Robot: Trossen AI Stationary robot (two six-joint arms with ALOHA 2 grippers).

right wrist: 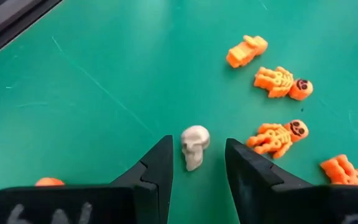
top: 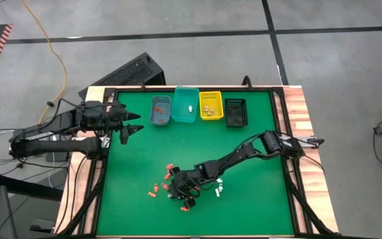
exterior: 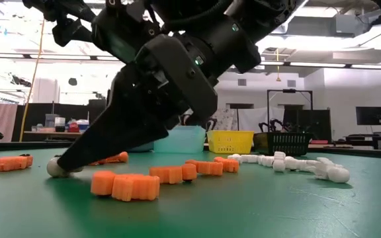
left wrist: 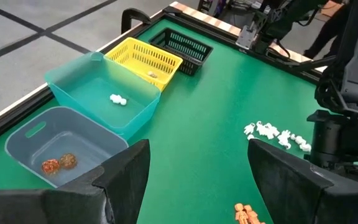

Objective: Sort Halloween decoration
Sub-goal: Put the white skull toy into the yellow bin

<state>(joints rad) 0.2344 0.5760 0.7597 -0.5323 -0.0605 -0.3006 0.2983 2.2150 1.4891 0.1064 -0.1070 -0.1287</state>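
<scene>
We see the left gripper [top: 132, 126] hovering at about ten o'clock on the green felt table [top: 244, 206], fingers spread wide apart, near the grey-blue plastic bin [top: 160, 110]. Lower down, around six o'clock, the right gripper [right wrist: 196, 163] is lowered to the table, its fingers apart on either side of a small pale plastic skull [right wrist: 195, 145]. Orange plastic skeleton figurines [right wrist: 277, 135] lie scattered beside it, and small white plastic pieces [top: 219, 186] rest at its three o'clock.
</scene>
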